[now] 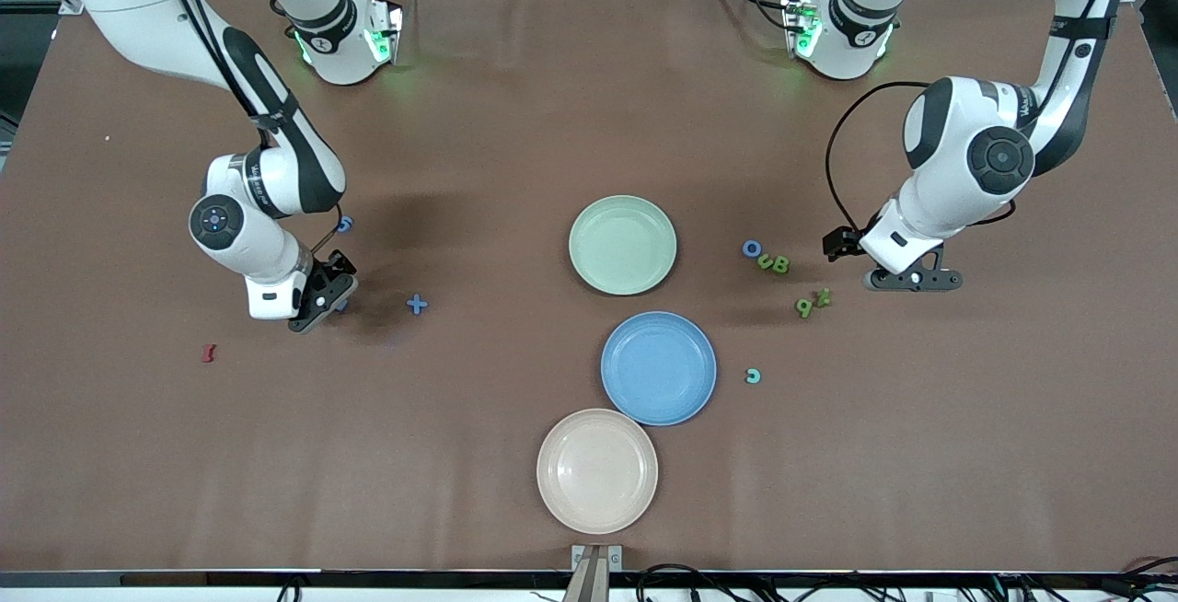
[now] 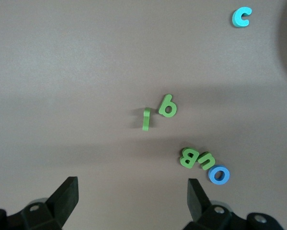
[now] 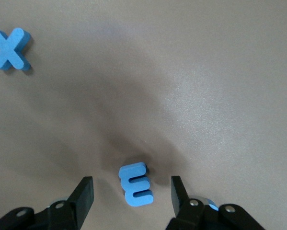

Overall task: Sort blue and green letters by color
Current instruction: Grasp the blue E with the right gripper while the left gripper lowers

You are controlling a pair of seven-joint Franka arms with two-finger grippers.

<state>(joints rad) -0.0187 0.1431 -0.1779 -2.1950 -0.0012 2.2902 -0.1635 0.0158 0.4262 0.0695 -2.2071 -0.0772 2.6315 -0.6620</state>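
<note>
Between right gripper fingers: blue E, seemingly untouched.

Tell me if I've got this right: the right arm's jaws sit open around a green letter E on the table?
Nearly. The letter E between the right gripper's open jaws is blue, not green, as the right wrist view shows. It does lie on the table, with a jaw on either side.

Three plates; four blue letters; four green letters; one teal; one red
</note>
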